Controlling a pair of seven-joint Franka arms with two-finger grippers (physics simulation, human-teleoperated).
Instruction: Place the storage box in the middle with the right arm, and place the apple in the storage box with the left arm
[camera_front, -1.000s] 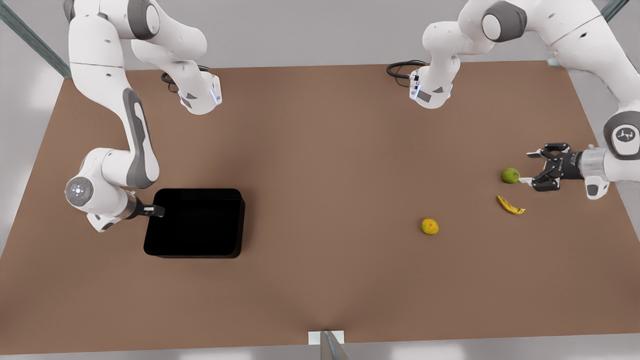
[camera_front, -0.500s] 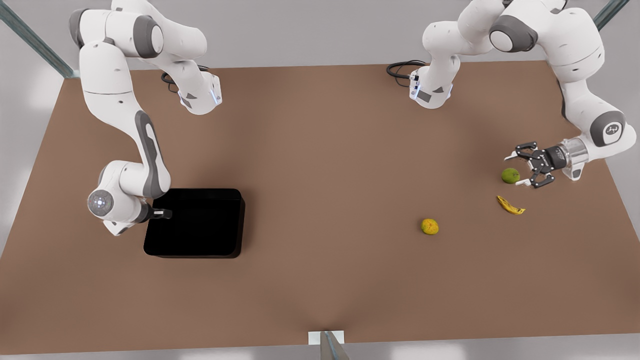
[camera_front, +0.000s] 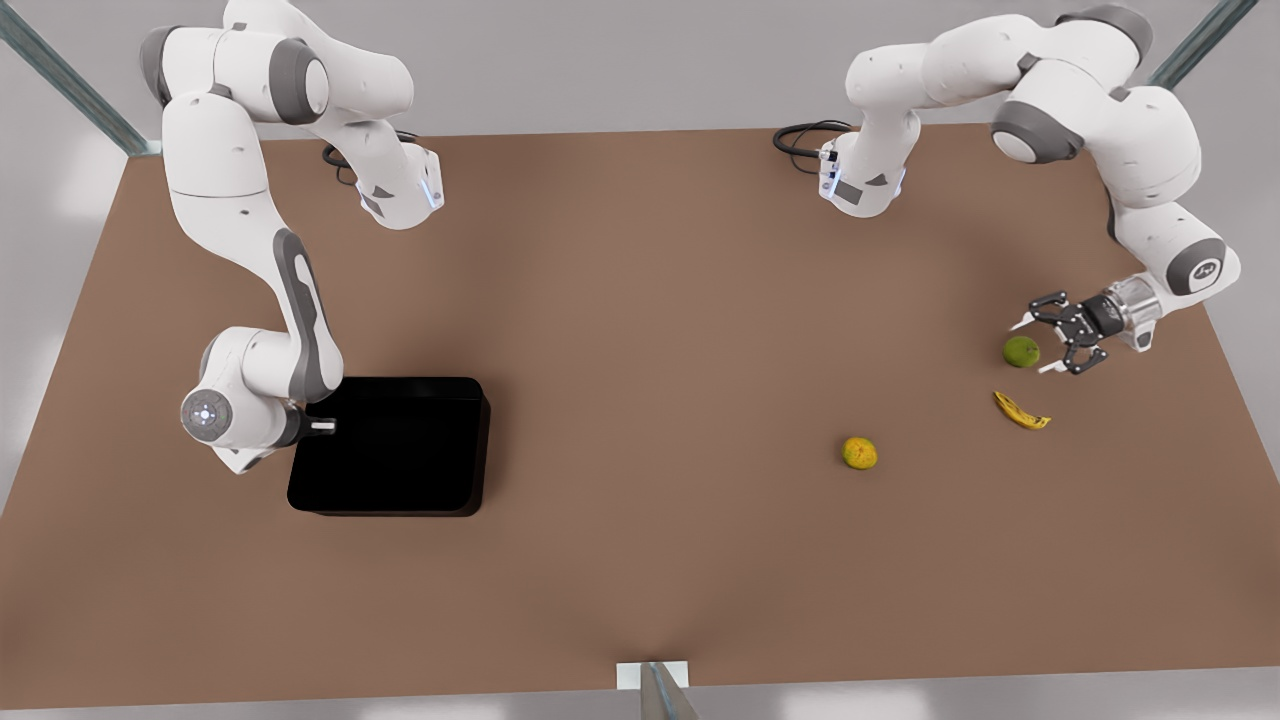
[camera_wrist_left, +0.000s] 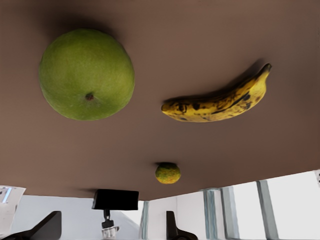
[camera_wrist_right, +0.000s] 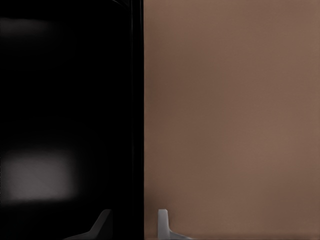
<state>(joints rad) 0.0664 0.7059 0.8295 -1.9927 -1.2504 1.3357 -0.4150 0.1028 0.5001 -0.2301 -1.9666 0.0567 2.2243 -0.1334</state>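
We are closing in: our left gripper (camera_front: 1034, 345) has swung lower, jaws apart just short of the apple (camera_front: 1021, 351), while our right gripper (camera_front: 322, 425) is straddling the storage box (camera_front: 400, 450) wall, jaws apart, box not yet moved

You have a brown table (camera_front: 640, 330) carrying four loose things. The black storage box (camera_front: 390, 446) sits toward the front view's left. Well apart, toward the front view's right, lie the green apple (camera_front: 1021, 351), a banana (camera_front: 1020, 411) near it, and a yellow-orange fruit (camera_front: 860, 453).
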